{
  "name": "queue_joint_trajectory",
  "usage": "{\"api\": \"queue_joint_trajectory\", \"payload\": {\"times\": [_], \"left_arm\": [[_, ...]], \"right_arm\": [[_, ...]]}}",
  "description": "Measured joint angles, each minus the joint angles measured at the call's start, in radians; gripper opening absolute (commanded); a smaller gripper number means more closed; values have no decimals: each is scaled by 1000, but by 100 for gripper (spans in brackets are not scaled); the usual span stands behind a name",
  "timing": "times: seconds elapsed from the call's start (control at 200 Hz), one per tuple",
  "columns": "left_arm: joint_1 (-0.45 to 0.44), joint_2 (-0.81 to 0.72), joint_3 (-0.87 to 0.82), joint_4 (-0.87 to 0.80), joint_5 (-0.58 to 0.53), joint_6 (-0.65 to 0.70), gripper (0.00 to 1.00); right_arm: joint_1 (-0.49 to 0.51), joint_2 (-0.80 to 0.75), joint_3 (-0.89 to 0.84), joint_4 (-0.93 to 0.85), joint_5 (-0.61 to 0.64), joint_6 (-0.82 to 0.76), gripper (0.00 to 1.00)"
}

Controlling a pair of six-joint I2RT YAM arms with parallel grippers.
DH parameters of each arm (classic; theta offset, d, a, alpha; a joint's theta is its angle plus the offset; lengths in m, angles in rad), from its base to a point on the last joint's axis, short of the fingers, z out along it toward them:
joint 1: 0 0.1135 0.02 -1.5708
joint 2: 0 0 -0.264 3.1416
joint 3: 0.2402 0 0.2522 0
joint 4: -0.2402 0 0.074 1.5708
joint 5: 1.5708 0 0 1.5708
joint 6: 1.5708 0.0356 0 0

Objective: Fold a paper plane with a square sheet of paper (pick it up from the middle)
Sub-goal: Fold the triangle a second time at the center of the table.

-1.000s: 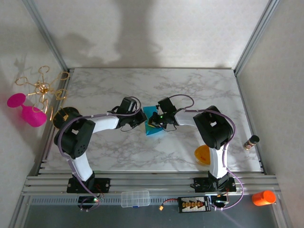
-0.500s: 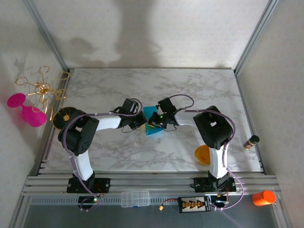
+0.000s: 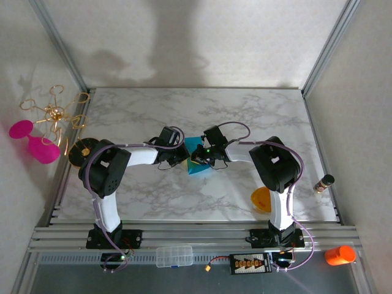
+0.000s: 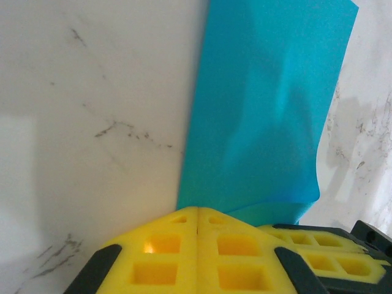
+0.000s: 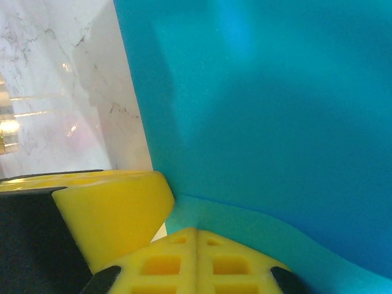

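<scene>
The square sheet of paper (image 3: pixel 197 166) lies partly folded on the marble table (image 3: pixel 245 116), its teal face broad in the left wrist view (image 4: pixel 263 104) and the right wrist view (image 5: pixel 275 104). A folded flap curls up at its near edge (image 5: pixel 257 226). My left gripper (image 3: pixel 182 156) is shut, its yellow tip (image 4: pixel 197 211) resting at the paper's left edge with no paper showing in the seam. My right gripper (image 3: pixel 199 157) is also shut, tip (image 5: pixel 196 231) against the flap. The two tips nearly touch over the sheet. No dart shape is formed.
A small orange bowl (image 3: pixel 261 199) sits by the right arm's base. A pink goblet (image 3: pixel 33 144) and a gold wire stand (image 3: pixel 54 111) are off the left edge. A small bottle (image 3: pixel 324 182), an orange cup (image 3: pixel 340 255) and a clear box (image 3: pixel 174 256) lie outside.
The left arm's elbow has swung a little to the right while its gripper stayed at the paper. The right arm and the sheet have not visibly moved.
</scene>
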Motion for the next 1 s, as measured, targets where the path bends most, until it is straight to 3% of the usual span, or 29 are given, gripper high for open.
{"api": "queue_joint_trajectory", "payload": {"times": [0.421, 1.001], "left_arm": [[-3, 0, 1, -1, -10, 19, 0], [-3, -1, 5, -8, -4, 27, 0]], "right_arm": [[-22, -82, -43, 33, 4, -49, 4], [-23, -79, -94, 10, 61, -82, 4]]}}
